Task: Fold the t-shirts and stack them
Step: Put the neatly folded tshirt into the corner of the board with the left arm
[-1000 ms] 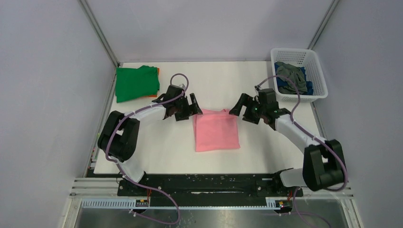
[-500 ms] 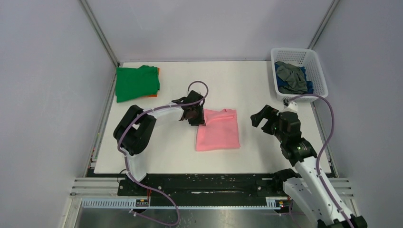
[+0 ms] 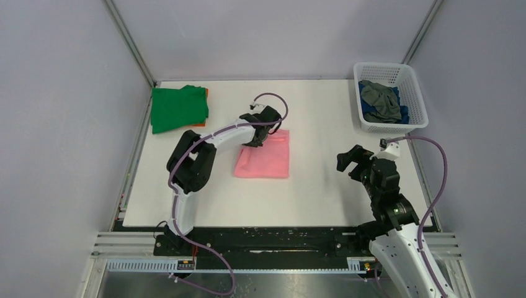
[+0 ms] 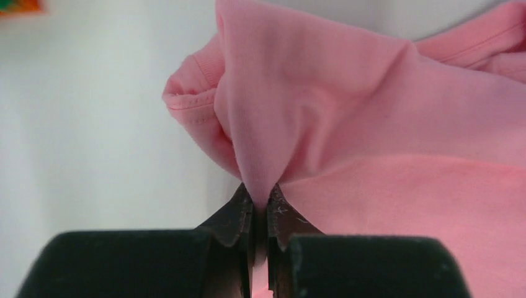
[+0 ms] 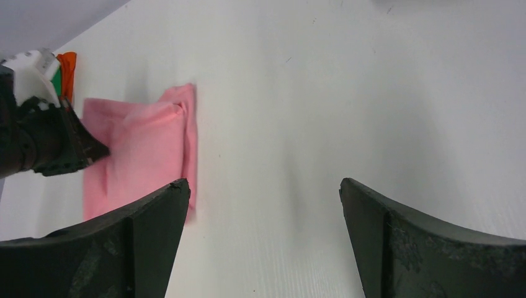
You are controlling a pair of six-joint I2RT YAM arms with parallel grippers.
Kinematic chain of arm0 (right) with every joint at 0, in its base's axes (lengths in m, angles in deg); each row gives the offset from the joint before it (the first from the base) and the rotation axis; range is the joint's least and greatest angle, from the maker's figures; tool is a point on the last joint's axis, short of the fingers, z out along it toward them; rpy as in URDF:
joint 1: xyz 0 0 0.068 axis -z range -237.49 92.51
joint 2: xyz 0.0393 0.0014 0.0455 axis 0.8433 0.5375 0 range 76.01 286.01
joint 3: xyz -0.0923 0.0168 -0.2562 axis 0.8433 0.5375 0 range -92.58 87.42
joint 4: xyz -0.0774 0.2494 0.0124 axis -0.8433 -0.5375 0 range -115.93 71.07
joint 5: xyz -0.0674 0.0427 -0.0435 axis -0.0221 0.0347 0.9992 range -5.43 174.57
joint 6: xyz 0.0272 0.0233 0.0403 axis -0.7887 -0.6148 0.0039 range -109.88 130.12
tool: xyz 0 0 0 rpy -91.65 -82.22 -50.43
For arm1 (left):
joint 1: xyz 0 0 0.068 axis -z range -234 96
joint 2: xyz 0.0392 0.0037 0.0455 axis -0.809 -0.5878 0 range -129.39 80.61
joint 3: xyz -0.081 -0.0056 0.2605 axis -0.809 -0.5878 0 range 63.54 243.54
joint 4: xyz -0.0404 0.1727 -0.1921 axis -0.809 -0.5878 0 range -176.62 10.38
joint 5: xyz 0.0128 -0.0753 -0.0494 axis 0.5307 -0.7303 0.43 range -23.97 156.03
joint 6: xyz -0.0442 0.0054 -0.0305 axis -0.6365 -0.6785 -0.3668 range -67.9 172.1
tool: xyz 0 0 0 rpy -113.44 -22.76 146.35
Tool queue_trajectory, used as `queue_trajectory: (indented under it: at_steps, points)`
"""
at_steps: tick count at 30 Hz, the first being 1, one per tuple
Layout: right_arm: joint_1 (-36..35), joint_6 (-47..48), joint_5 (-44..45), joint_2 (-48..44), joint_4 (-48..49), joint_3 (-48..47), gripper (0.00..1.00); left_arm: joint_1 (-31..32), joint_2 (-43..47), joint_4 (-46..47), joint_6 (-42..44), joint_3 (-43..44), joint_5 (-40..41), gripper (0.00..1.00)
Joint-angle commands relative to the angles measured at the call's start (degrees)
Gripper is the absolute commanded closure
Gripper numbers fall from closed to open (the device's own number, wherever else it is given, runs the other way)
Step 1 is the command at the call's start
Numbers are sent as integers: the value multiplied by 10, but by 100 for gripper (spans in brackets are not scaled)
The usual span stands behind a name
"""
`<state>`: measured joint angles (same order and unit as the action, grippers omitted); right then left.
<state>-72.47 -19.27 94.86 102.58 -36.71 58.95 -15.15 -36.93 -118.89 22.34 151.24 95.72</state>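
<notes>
1. Pinching pink tee [image 3: 263, 162]: left claw [image 4: 260, 202] clamped on a cloth fold at tee's far-left corner.
2. Pink tee lies folded on desk [image 3: 310, 112], approx mid, bit left of ctr.
3. Right claw [image 5: 263, 186] jaws wide apart, nothing in it, over bare desk well right of tee.
4. Green tee [image 3: 178, 108] atop orange tee [image 3: 198, 126], far-left corner; grey tee [image 3: 379, 99] + blue tee [image 3: 403, 115] in basket [image 3: 387, 67], far right.

White lattice basket [image 3: 397, 127] at far right corner; white table [image 3: 310, 105]
</notes>
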Motion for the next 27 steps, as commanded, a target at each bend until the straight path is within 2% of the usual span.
queue_trajectory:
  at_steps: [1,8,15,19,27]
  points:
    - [1,20,25,18,9,-1,1,-39,-3,-19,142,62,160,100]
    - [1,27,41,45,22,0,1,-119,2,83,305,104,225,100]
    - [1,32,62,59,40,7,1,-180,-14,200,469,153,224,100]
    - [1,35,61,72,46,5,2,-207,-31,193,495,213,211,100]
    - [1,36,63,83,50,5,2,-223,-20,153,465,269,176,100]
